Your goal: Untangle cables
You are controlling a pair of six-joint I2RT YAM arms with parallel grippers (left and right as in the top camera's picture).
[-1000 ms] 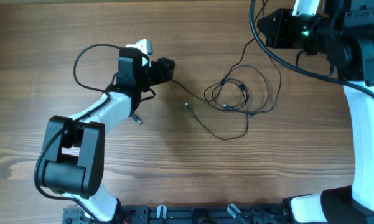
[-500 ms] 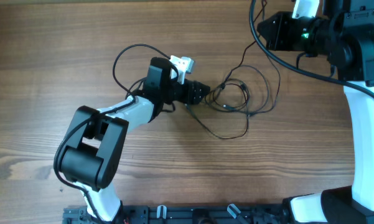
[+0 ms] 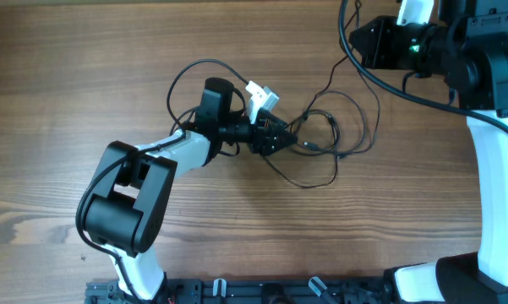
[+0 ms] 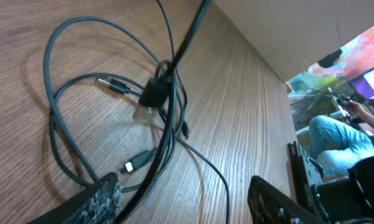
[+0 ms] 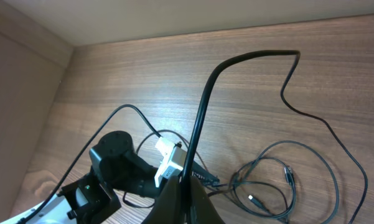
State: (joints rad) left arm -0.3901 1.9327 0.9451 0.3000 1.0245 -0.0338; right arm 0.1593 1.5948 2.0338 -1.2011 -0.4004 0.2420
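The cables (image 3: pixel 307 114) lie as loose thin black loops right of the table's middle, with small plug tips. My left gripper (image 3: pixel 281 136) is open at the left edge of the loops. In the left wrist view its fingers (image 4: pixel 187 205) straddle strands running off a knot (image 4: pixel 154 93). My right gripper (image 3: pixel 353 40) is raised at the far right and is shut on one cable. In the right wrist view that strand rises from the shut fingers (image 5: pixel 185 190), arcs over and drops to the loops (image 5: pixel 287 173).
The wooden table (image 3: pixel 84 67) carries nothing else. The right arm's white base and thick black wires (image 3: pixel 490 152) fill the right edge. The left arm's own black wire (image 3: pixel 182 80) loops behind its wrist. A black rail (image 3: pixel 262 291) runs along the front edge.
My left arm has swung right from the table's left-middle to the edge of the cable loops. The right gripper and the loops have stayed where they were.
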